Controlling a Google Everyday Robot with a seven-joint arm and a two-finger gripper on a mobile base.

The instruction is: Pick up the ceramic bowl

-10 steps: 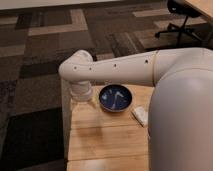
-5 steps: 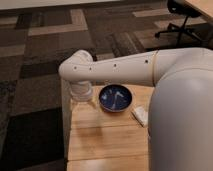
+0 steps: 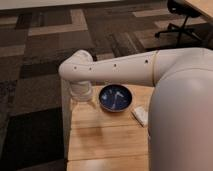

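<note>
The ceramic bowl (image 3: 115, 97) is round, shallow and glossy dark blue with pale streaks inside. It sits on the far part of the light wooden table (image 3: 105, 142). My white arm reaches in from the right across the table and bends downward at its end. The gripper (image 3: 82, 102) hangs just left of the bowl, near the table's far left corner, well above the surface. It is beside the bowl, and nothing shows in its hold.
A small white rectangular block (image 3: 140, 116) lies on the table right of the bowl, next to my arm's large white body (image 3: 180, 125). Patterned dark carpet (image 3: 40, 75) surrounds the table. An office chair base (image 3: 182, 20) stands at the far right.
</note>
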